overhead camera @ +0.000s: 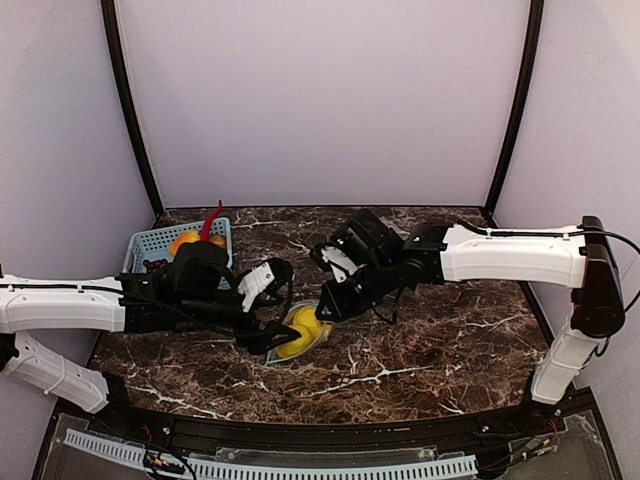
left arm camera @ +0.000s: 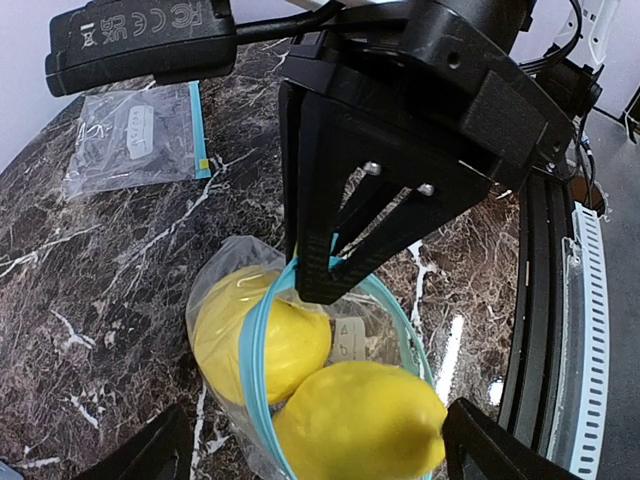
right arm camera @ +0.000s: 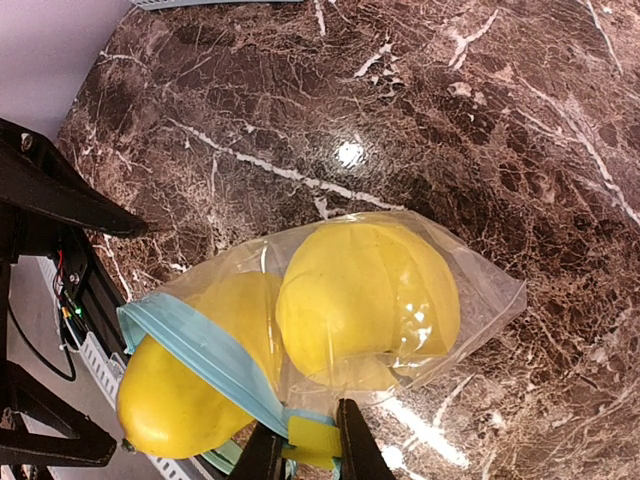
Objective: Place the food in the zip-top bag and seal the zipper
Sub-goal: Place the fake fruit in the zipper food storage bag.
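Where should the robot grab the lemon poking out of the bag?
Grab the lemon across the fat part that sticks out, coming from the open end of the bag. Its other half sits inside, and the right gripper pinches the blue rim.

Dark marble tabletop w/ white veins, plain lavender walls, 2 black corner posts

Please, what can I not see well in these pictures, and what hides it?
1. Top view: the zip-top bag and lemons are partly covered by the left gripper and right gripper.
2. Top view: the basket and its contents are partly behind the left arm.
3. Right wrist view: the bottom edge cuts off the fingers pinching the zipper.
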Available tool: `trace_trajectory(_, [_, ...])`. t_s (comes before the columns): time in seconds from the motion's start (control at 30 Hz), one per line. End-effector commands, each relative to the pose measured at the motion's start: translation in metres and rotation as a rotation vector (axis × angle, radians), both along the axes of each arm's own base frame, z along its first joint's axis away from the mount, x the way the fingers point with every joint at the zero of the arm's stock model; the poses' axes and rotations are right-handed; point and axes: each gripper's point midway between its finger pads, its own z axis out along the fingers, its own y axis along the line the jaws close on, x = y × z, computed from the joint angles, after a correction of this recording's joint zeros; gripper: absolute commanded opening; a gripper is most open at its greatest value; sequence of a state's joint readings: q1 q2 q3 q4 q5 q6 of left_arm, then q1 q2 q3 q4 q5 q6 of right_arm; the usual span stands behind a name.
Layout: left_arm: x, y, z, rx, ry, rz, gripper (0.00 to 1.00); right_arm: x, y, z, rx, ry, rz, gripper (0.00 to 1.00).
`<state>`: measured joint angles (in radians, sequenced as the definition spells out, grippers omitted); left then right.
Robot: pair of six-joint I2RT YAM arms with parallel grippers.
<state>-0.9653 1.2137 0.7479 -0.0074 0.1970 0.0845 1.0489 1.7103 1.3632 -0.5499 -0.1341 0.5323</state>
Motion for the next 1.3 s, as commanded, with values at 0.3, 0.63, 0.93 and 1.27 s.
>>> trace_trajectory(0.3, [0.02, -0.001, -0.01, -0.069, 0.246, 0.276, 0.91, 0.005, 0.005, 0.019, 0.052, -0.029, 0.002, 0.09])
trace_trajectory(0.63, [0.011, 0.008, -0.015, -0.081, 0.375, 0.353, 0.96, 0.005, 0.001, 0.018, 0.048, -0.03, -0.004, 0.09])
trace_trajectory(0.93, [-0.012, 0.036, -0.024, -0.079, 0.455, 0.387, 0.98, 0.006, 0.004, 0.02, 0.055, -0.033, 0.001, 0.09])
trace_trajectory(1.27, [-0.018, 0.031, -0.043, -0.025, 0.517, 0.365, 0.91, 0.004, 0.005, 0.018, 0.058, -0.02, 0.001, 0.09])
